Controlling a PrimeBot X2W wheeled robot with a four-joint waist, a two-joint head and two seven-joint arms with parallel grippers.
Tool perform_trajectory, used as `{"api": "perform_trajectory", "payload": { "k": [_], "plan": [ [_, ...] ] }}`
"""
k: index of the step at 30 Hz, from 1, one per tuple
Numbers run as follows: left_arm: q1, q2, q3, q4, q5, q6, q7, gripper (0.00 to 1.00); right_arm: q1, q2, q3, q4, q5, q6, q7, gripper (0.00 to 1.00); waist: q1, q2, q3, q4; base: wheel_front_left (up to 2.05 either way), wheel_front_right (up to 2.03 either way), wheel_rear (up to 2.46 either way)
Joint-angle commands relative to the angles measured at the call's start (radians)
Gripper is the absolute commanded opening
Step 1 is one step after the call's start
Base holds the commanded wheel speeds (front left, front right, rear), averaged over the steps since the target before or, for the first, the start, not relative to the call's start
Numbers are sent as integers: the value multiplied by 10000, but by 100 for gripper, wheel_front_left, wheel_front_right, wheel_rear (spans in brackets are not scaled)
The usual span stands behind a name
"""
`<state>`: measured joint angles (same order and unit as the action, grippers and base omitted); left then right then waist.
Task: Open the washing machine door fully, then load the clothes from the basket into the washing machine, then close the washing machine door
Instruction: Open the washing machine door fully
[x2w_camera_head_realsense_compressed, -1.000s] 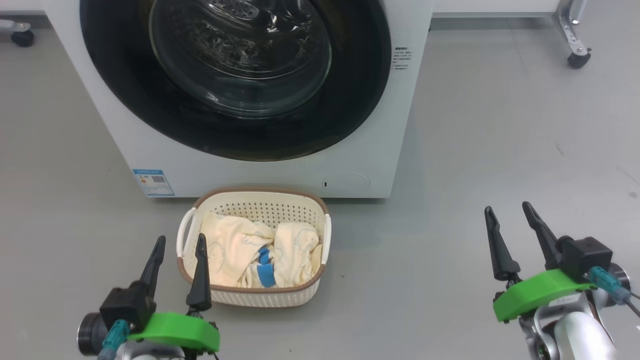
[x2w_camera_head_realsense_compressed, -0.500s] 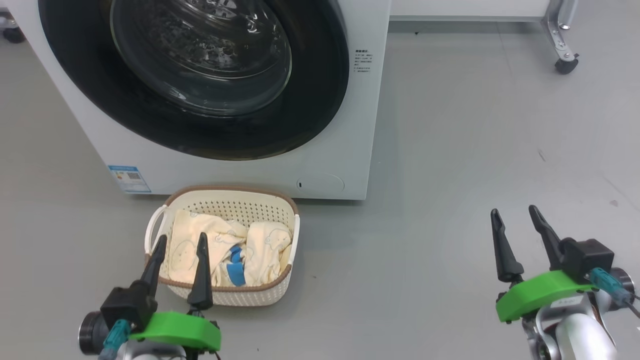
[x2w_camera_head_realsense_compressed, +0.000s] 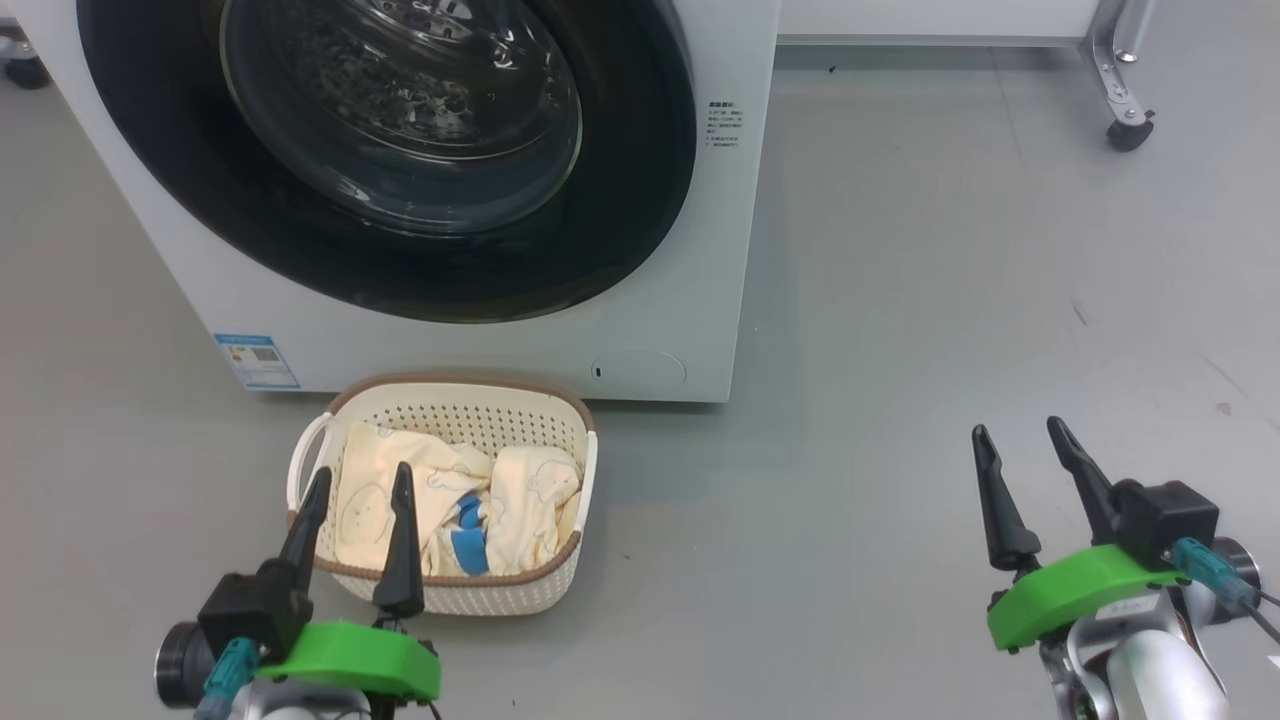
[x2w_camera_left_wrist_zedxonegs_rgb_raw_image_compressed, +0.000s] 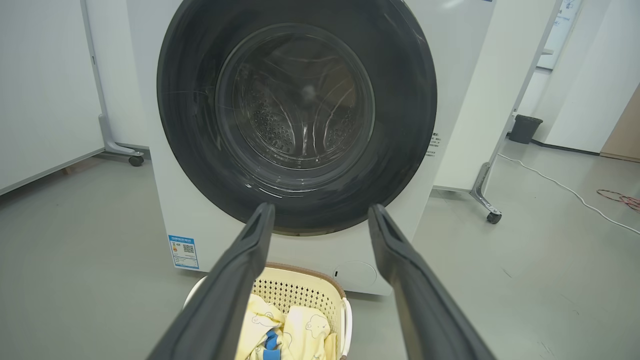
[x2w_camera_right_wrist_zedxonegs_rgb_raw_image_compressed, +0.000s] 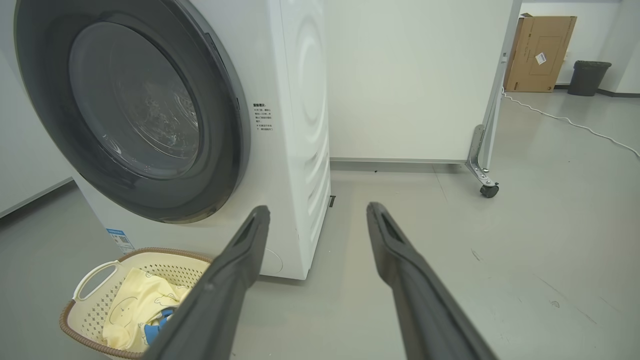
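Left gripper (x2w_camera_head_realsense_compressed: 361, 474) near-left: fingers spread, empty, overlapping the near-left corner of the basket (x2w_camera_head_realsense_compressed: 470, 596) in head view. Right gripper (x2w_camera_head_realsense_compressed: 1017, 428) near-right: also spread and empty, above bare floor (x2w_camera_head_realsense_compressed: 900, 300), well apart from the basket. Basket sits on the floor just in front of the washing machine (x2w_camera_head_realsense_compressed: 725, 250), with the clothes (x2w_camera_head_realsense_compressed: 520, 500) piled inside. Washing machine door (x2w_camera_head_realsense_compressed: 640, 200) closed against the front. Blue label (x2w_camera_head_realsense_compressed: 256, 361) at the machine's lower left corner.
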<state>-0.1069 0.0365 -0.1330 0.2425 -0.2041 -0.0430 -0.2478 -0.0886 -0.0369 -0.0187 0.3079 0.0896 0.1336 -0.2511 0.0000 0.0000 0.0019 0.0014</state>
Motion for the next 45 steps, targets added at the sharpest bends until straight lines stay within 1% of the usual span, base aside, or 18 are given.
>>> {"api": "perform_trajectory", "payload": {
  "k": [1,39,45],
  "plan": [
    [-448,137,362,-301,-5,63,-139,100,-527,-133,263,-272,43,-29,-107,100,0,0,-12,-6,0,0,0],
    [-447,137,360,-159,-28,197,-140,100,-531,-133,356,-242,6,-29,-107,100,0,0,-6,42,0,0,0],
    [-464,137,352,-156,-58,211,-140,100,-525,-133,405,-653,1,-29,-107,100,0,0,41,56,0,0,0]
  ]
}}
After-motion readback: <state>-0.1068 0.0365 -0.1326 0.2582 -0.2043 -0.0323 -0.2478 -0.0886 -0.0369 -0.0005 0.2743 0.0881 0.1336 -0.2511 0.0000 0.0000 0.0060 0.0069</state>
